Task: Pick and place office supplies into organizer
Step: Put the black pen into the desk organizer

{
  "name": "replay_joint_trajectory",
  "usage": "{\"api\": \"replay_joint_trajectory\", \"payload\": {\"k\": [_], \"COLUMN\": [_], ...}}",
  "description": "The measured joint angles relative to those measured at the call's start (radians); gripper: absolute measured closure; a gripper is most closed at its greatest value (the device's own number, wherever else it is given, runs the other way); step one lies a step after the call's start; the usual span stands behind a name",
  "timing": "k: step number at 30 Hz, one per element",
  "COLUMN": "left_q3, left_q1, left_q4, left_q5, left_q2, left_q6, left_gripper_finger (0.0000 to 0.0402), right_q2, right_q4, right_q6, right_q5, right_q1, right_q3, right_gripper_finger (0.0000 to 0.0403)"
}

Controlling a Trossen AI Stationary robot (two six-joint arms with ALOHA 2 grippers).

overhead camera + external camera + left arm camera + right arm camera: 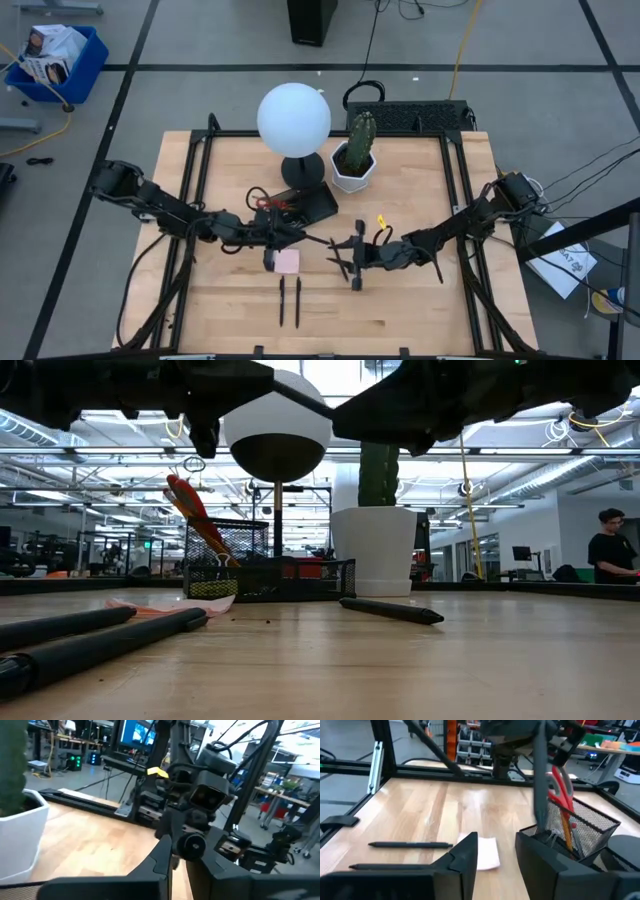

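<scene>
Over the table's middle, my left gripper (290, 238) (180, 857) is shut on a slim black pen (538, 785) that reaches toward my right gripper (342, 255) (495, 855). My right gripper is open. The pen's far end stands close above one right finger (535, 845); whether they touch I cannot tell. The black mesh organizer (300, 203) (580, 827) holds red-handled scissors (560, 787) and an orange pencil (566, 832), standing up in it. A pink sticky-note pad (287, 262) and two black pens (282, 300) (298, 297) lie flat on the table. My left gripper pinches the pen between its two fingers near one end, whose round tip (192, 845) shows just above the fingers. The fingers come in about level from the table's left. The pen is lifted clear of the table and slopes down toward my right gripper.
A lamp with a white globe (293, 118) and a white cactus pot (353, 165) stand behind the organizer. Another black pen (390, 610) lies on the table under the arms. Bare wood lies toward the near edge. A person (610, 550) stands far off in the room.
</scene>
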Motion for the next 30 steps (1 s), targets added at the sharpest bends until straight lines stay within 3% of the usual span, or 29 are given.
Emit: {"api": "replay_joint_trajectory", "payload": {"k": [4,13,22,30], "left_q3": [0.0,-0.001,-0.001,-0.001], "left_q1": [-0.006,-0.028,-0.02,0.056], "left_q4": [-0.104,-0.406,-0.745,-0.868], "left_q5": [-0.027,-0.227,-0.427,-0.424], "left_q2": [-0.063,-0.262,-0.465,-0.494], "left_q6": [0.012,0.03,-0.064,-0.136], "left_gripper_finger": [0.0367,0.0362,0.036,0.0365], "right_q2": [0.0,0.0,0.0,0.0], "right_q4": [-0.034,-0.105,-0.125,-0.122], "right_q6": [0.003,0.052,0.053,0.05], "right_q5": [0.001,0.003,0.004,0.004], "right_q1": [0.023,0.062,0.063,0.063], "right_q3": [0.0,0.0,0.0,0.0], "right_gripper_finger": [0.0274,0.0284,0.0284,0.0284]}}
